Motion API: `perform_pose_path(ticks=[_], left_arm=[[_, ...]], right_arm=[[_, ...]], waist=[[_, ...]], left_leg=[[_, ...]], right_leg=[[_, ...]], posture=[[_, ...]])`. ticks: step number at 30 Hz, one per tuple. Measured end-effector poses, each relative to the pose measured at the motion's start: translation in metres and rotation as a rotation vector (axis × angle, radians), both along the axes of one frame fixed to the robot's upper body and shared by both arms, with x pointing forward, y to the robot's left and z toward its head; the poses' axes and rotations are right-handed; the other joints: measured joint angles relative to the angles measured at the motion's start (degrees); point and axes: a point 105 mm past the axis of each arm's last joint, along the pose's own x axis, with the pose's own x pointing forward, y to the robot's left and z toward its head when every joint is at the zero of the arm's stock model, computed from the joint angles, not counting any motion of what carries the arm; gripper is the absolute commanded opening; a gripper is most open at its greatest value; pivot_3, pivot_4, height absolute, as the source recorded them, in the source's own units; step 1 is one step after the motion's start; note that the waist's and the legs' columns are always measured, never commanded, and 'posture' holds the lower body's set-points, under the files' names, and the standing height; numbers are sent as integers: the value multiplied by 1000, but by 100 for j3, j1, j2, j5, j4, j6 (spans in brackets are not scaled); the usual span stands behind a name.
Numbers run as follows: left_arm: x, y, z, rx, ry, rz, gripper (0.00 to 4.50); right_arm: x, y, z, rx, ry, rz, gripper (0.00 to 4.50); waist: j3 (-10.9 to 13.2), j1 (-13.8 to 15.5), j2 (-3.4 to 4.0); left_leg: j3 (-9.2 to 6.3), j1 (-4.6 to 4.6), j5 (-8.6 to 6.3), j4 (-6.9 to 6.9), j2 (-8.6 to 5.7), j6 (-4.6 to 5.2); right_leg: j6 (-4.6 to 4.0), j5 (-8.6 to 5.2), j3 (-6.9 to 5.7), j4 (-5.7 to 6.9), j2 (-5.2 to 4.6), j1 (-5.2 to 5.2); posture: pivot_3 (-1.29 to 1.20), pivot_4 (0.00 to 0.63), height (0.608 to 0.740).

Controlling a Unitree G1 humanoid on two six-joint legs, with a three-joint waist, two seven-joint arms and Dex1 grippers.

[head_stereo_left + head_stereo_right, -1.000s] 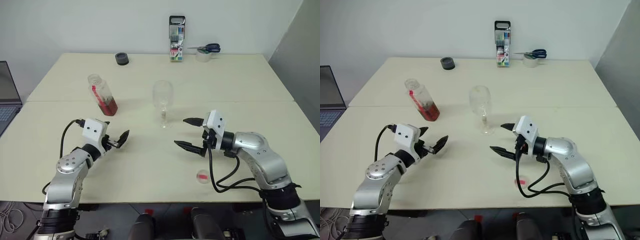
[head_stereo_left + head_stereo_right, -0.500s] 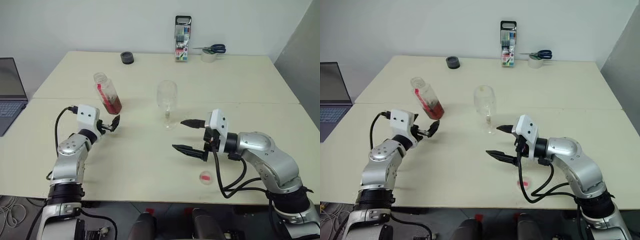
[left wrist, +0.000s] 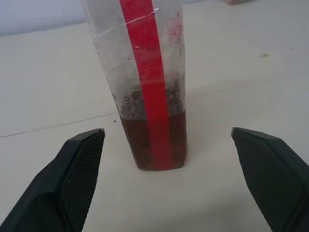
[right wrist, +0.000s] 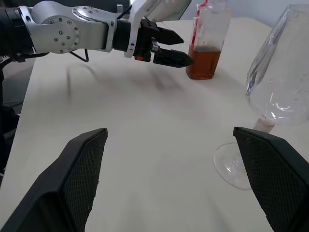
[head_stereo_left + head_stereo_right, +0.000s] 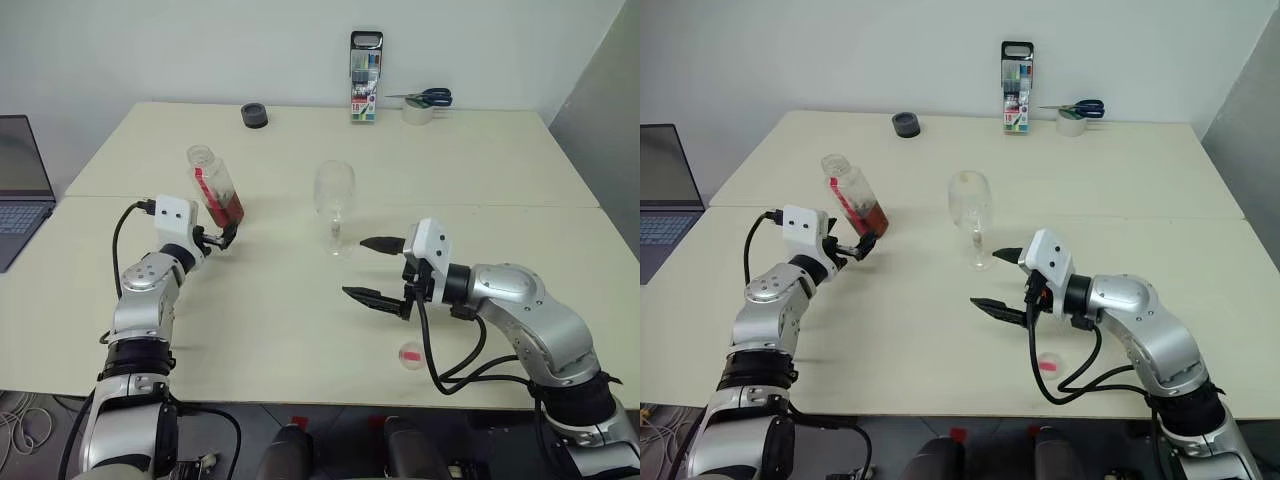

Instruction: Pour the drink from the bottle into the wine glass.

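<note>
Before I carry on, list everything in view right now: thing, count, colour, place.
bottle: 1, clear with red strip, uncapped, table's left half
drink: reddish-brown, bottom of bottle
wine glass: 1, clear, empty, table centre
cap: 1, red-pink, near front edge by right arm
table: 1, cream
black round object: 1, far edge
marker case: 1, clear, far edge, upright
tape roll: 1, far edge, scissors with blue handles on top
laptop: 1, grey, beyond table's left side
left gripper: jaws open, just short of bottle
right gripper: jaws open, near wine glass

Red-striped bottle [image 3: 145, 87], seemingly reddish-brown drink [image 3: 153, 140]
</note>
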Motion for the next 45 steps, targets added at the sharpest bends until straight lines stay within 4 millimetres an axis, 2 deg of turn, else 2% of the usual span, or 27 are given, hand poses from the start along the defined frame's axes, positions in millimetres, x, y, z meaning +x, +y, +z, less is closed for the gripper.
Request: perform_pose_path(ticks=[10,22,23,26,30,32,39,45], left_arm=[[17,8,15,-20,-14,13,4500],[34,2,21,-46,1,-24,4500],[36,2,23,-46,-4,-24,4106],[38,1,24,-45,-1,-20,3383],[38,4,17,-47,21,-9,2073],[38,3,18,-43,21,-10,1685],[39,-3,20,18,17,-42,1661],[38,-28,36,176,-57,-154,1661]], right_arm=[[0,5,6,10,-18,14,4451],[0,10,8,19,-23,25,4451],[0,10,8,18,-23,25,4500],[0,10,8,18,-23,24,4500],[0,10,8,18,-24,22,4500],[0,10,8,18,-24,20,4500],[6,7,11,26,-51,-30,4500],[15,-5,27,84,-97,-137,4500]], waist=[[0,-5,-1],[0,-37,-1],[0,-44,-1],[0,-67,-1],[0,-102,-1],[0,-107,-1],[0,-108,-1],[1,-107,-2]], left_leg=[[-3,-4,7,0,-2,-12],[0,-7,7,1,-6,-13],[-1,-7,7,1,-6,-13],[-2,-7,8,1,-6,-13],[-4,-7,8,1,-6,-13],[-5,-7,8,1,-5,-13],[-6,-8,8,1,-6,-14],[-12,-18,9,1,-5,-16]], right_leg=[[0,0,-3,0,0,-1],[0,0,-6,0,1,-3],[0,0,-6,1,1,-3],[0,0,-7,1,1,-3],[0,0,-7,3,1,-3],[0,0,-7,3,1,-3],[0,0,-6,3,1,-3],[0,0,-5,2,0,-11]], posture=[[0,150,740],[0,150,740],[0,150,740],[0,150,740],[0,150,740],[0,150,740],[0,150,740],[0,150,740]])
